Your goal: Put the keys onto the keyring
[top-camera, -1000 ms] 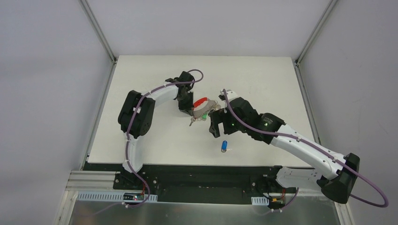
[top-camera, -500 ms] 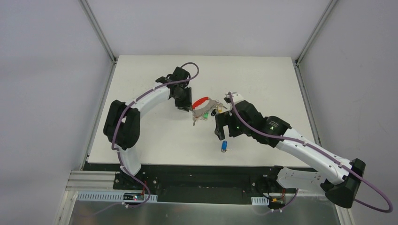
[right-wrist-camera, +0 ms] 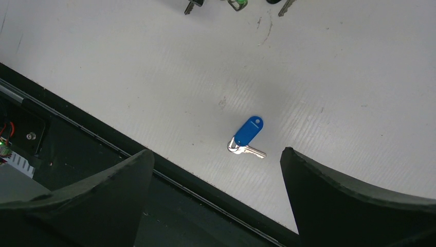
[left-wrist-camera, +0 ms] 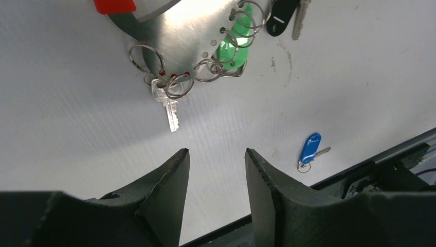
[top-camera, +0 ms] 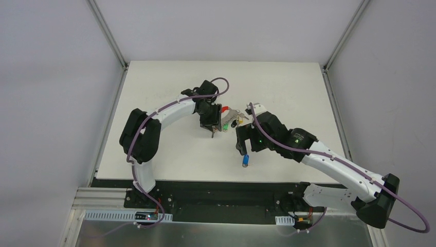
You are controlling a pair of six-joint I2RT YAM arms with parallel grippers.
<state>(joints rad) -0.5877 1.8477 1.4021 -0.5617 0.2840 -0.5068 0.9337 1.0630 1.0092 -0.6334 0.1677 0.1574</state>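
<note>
Both spread, empty: left end effector (left-wrist-camera: 216, 154) near keyring (left-wrist-camera: 175, 31), right end effector (right-wrist-camera: 217, 154) near blue key (right-wrist-camera: 248, 131).

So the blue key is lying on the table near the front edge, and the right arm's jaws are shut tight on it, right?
No. The blue key lies on the table near the front edge, but the right arm's jaws are wide open above it, not touching it. The right wrist view shows this.

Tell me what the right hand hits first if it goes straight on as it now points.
Probably the blue key, on the table between the open fingers of the right hand; depth is unclear, so it may land on bare table beside it.
</note>
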